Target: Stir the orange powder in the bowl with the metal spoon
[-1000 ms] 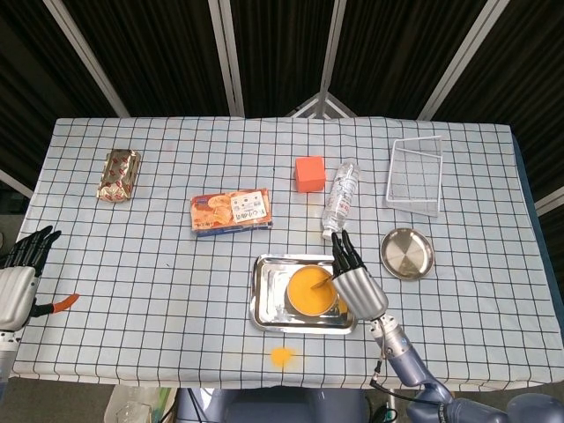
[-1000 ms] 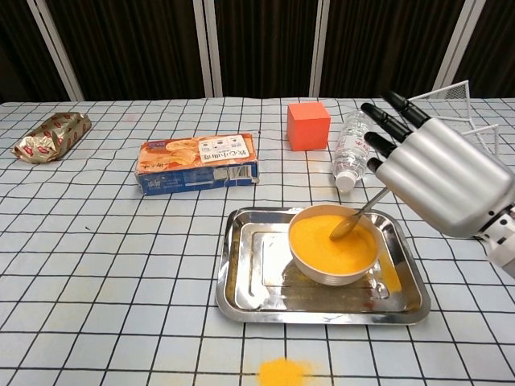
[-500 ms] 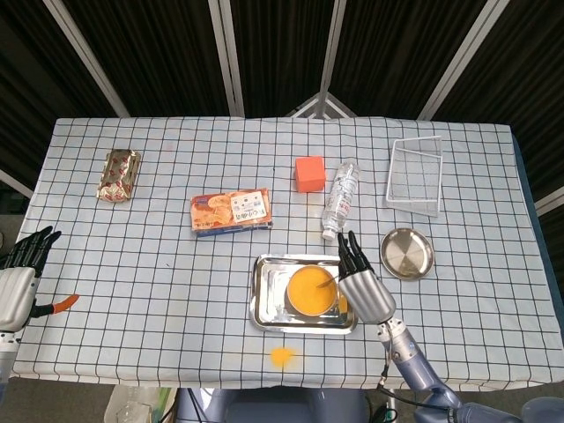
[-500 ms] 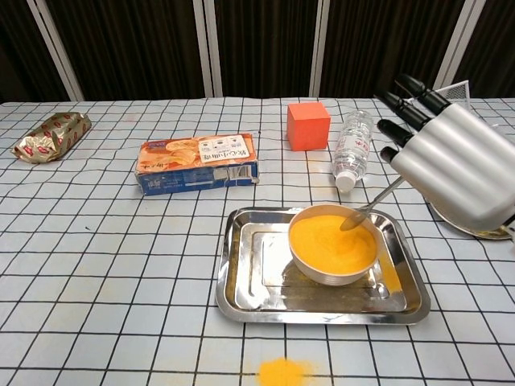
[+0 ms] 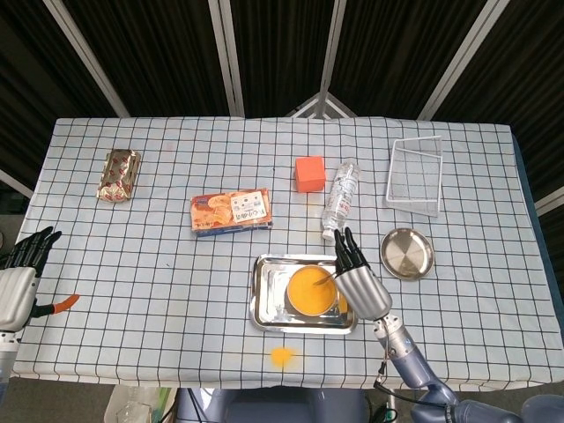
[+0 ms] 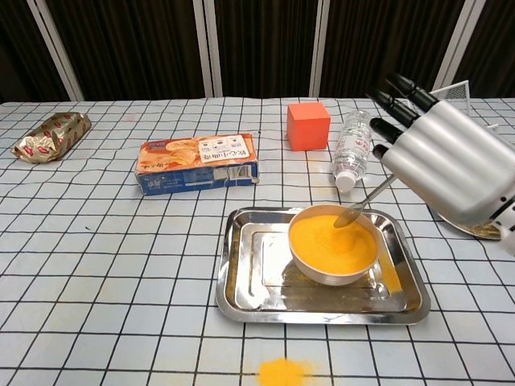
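A white bowl (image 6: 334,248) full of orange powder (image 5: 307,288) stands in a steel tray (image 6: 249,273) near the table's front edge. My right hand (image 6: 445,165) hovers at the bowl's right side and holds a metal spoon (image 6: 360,205) by its handle. The spoon's tip rests in the powder at the bowl's far right. In the head view the right hand (image 5: 359,280) overlaps the tray's (image 5: 267,300) right edge. My left hand (image 5: 18,273) hangs off the table's left edge with fingers spread and nothing in it.
Spilled orange powder (image 6: 283,372) lies in front of the tray. Behind it lie a biscuit box (image 6: 197,164), an orange cube (image 6: 308,125) and a water bottle (image 6: 352,149). A round steel plate (image 5: 407,254) and a wire basket (image 5: 415,173) are right; a foil packet (image 5: 118,174) is far left.
My right hand swung right and then back left a little, carrying the spoon's tip from the middle of the powder to the bowl's far right side. The left hand stayed still.
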You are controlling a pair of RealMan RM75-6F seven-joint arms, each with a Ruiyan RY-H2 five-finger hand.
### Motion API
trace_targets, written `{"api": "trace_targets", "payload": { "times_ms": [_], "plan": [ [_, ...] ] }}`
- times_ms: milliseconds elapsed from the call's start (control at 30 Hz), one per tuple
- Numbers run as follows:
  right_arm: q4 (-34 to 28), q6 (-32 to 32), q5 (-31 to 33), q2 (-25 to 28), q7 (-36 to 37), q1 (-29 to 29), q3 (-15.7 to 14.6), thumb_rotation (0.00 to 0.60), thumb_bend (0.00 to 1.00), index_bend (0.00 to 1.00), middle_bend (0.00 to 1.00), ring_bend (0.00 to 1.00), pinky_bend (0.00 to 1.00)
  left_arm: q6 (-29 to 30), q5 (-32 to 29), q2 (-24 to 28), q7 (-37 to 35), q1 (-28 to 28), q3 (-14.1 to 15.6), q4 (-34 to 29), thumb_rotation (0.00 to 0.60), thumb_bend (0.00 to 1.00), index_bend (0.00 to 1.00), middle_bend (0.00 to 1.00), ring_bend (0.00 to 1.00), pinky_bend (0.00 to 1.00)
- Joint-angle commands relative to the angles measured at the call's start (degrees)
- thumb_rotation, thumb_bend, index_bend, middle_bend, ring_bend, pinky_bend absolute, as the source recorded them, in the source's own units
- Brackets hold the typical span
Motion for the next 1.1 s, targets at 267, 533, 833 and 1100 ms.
{"api": "trace_targets", "payload": {
  "times_ms": [267,533,833,1100],
  "plan": [
    [2.13,-0.65,0.30,-2.11,0.60,0.76,0.35,0.600,0.78,0.80,0.28,0.00,0.00,-0.22,-0.06,0.09,-0.38,-0.08,-0.03,0.00,0.600,0.02,0.00,0.00,0.00,0.00],
    [3.01,-0.80,0.53,-2.93,0.63,1.25,0.81,0.600,0.78,0.80,0.28,0.00,0.00,-0.37,-0.14,0.17,-0.53,-0.12,-0.04,-0.04,0.600,0.02,0.00,0.00,0.00,0.00],
    [3.53,-1.02,1.04,-3.24,0.81,1.78,1.44,0.600,0.78,0.80,0.28,0.00,0.00,-0.59,-0.31,0.20,-0.59,-0.18,-0.06,-0.10,0.600,0.02,0.00,0.00,0.00,0.00],
    [4.50,-1.26,0.99,-4.29,0.97,1.46,0.24,0.600,0.78,0.80,0.28,0.00,0.00,-0.70,-0.34,0.23,-0.51,-0.20,-0.01,-0.15,0.600,0.02,0.00,0.00,0.00,0.00]
  ]
}}
